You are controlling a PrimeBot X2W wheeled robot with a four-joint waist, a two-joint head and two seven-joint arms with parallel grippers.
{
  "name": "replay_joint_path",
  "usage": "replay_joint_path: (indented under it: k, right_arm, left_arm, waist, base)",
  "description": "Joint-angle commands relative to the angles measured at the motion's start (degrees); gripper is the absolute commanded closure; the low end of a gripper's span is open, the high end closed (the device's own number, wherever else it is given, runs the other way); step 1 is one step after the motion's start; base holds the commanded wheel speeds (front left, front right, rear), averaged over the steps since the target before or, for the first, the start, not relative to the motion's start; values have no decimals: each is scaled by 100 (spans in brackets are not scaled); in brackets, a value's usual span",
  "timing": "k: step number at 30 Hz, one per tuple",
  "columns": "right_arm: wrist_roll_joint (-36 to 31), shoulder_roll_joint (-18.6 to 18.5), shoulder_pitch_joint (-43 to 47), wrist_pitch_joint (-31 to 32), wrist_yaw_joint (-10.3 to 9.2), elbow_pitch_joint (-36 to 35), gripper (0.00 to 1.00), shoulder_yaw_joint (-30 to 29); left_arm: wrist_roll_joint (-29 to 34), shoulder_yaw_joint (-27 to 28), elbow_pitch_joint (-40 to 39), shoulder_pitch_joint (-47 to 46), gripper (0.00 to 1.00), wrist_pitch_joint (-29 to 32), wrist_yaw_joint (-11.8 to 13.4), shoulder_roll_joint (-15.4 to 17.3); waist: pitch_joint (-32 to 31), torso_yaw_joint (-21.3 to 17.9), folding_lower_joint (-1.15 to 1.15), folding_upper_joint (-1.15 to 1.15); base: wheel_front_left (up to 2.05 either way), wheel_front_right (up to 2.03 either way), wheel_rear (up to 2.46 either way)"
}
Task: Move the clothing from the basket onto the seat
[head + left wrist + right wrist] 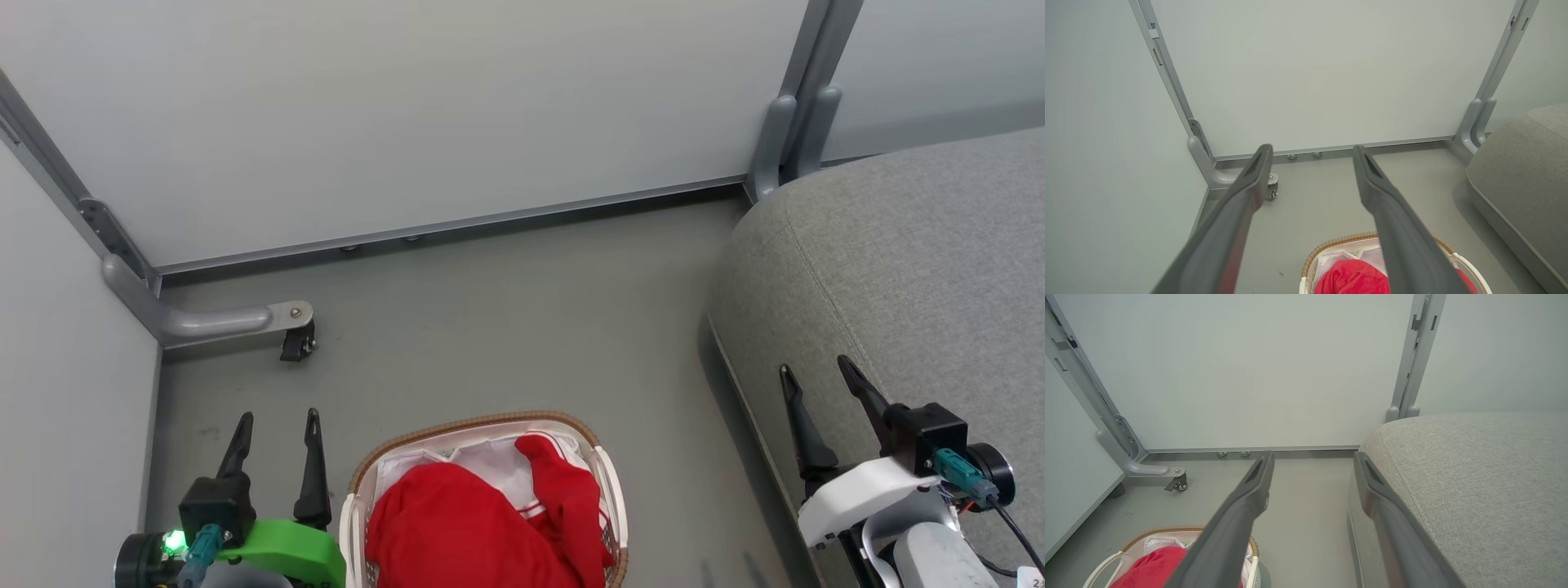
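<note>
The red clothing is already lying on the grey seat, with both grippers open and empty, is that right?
Not quite. The head view shows the red clothing in the basket on the floor, not on the grey seat. The rest holds: the left gripper and the right gripper are both open and empty.

Grey floor (506,327): basket (482,420) at near edge, seat (898,269) along right edge, caster (296,343) near far-left corner.
</note>
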Motion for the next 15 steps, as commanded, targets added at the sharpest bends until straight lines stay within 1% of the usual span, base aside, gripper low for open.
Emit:
replay_joint_path:
  k: [1,7,15]
  right_arm:
    - [-64,-32,-98,-39,0,-45,0,19]
    - [49,-63,-364,-38,-1,-213,0,140]
    - [193,-14,-804,-38,-1,-537,0,294]
  left_arm:
    - [16,-78,38,-80,0,-46,-26,3]
    - [-263,-413,278,-462,0,-36,-39,5]
    - [-215,-763,696,-1152,0,-35,-68,8]
  waist:
    - [176,-76,0,0]
    - [756,-268,0,0]
    - [1625,-585,0,0]
  base:
    - [0,0,0]
    - [0,0,0]
    - [0,0,0]
